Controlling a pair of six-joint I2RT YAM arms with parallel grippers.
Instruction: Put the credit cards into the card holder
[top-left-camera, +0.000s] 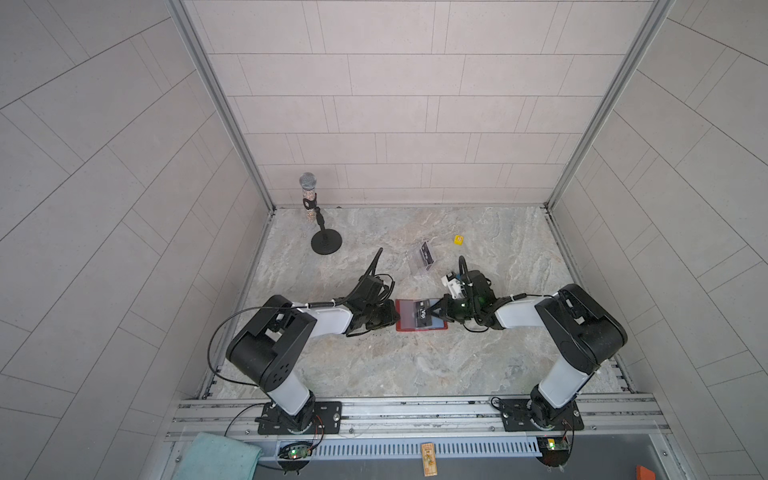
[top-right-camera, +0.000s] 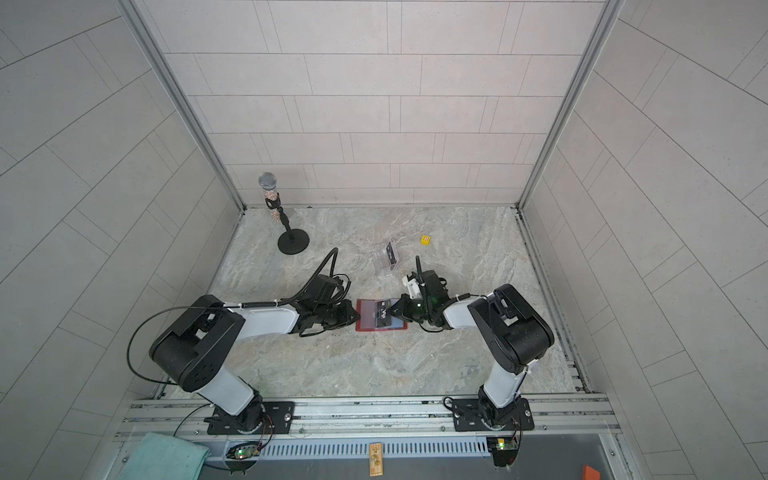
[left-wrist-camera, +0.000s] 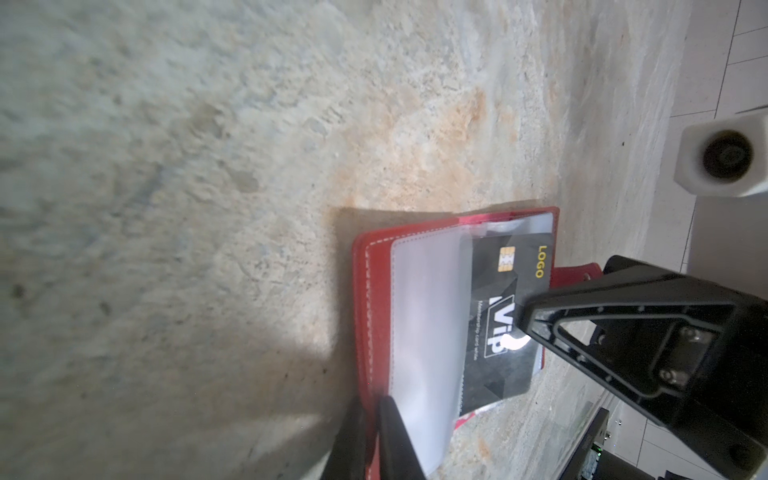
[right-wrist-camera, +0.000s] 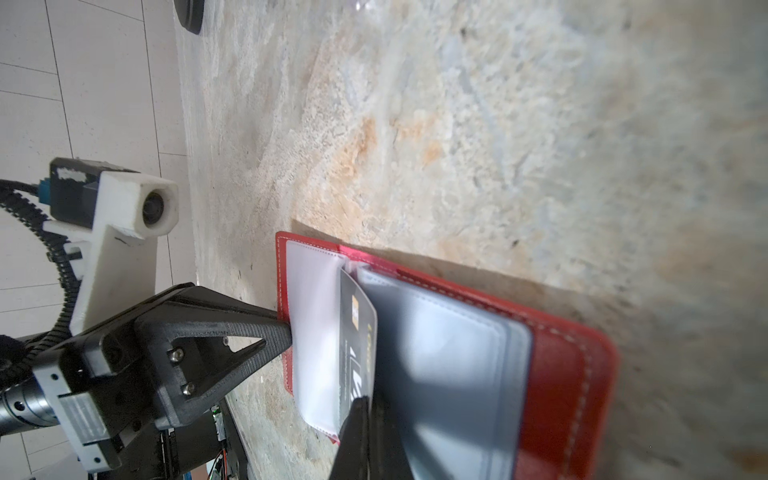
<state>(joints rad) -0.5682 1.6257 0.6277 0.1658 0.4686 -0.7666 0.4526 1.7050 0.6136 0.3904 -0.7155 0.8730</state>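
Card holder (top-left-camera: 420, 328) (top-right-camera: 380, 328) lies open flat on the marble table (top-left-camera: 415, 365), red cover down and clear sleeves up. It sits between the two grippers in both top views.

Black VIP card (top-left-camera: 422, 314) (top-right-camera: 383, 314) is over the holder's middle, tilted and not flat. In the left wrist view the card (left-wrist-camera: 494, 365) has one long edge behind a clear sleeve leaf (left-wrist-camera: 428, 332) near the spine. Can't tell if it is really inside a pocket. The chip and the "LOGO" and "ViP" print are readable.

Right gripper (top-left-camera: 437, 311) (left-wrist-camera: 525, 316) is at the holder's right side, clenched on the card's free edge. In the right wrist view its fingers (right-wrist-camera: 359, 415) are closed on the card (right-wrist-camera: 357, 332), with a white leaf on one side and the grey sleeve stack on the other.

Left gripper (top-left-camera: 392, 316) (right-wrist-camera: 286, 332) is at the holder's left edge, nearly closed. In the left wrist view its tips (left-wrist-camera: 372, 411) pinch that edge, with red cover showing in the narrow gap. The sleeve leaf curls up right at the tips.

Behind the holder, toward the back wall, stands an acrylic stand (top-left-camera: 424, 270) (top-right-camera: 384, 268) with a second black card (top-left-camera: 425, 252) (top-right-camera: 391, 252) upright in it. It is apart from the holder.

Yellow die (top-left-camera: 459, 240) (top-right-camera: 425, 239) lies further back and right of the holder. Microphone (top-left-camera: 308, 183) (top-right-camera: 267, 181) on a round-base stand is well back and left of the holder. Teal cloth (top-left-camera: 216, 457) lies on the front rail, front-left of the holder.
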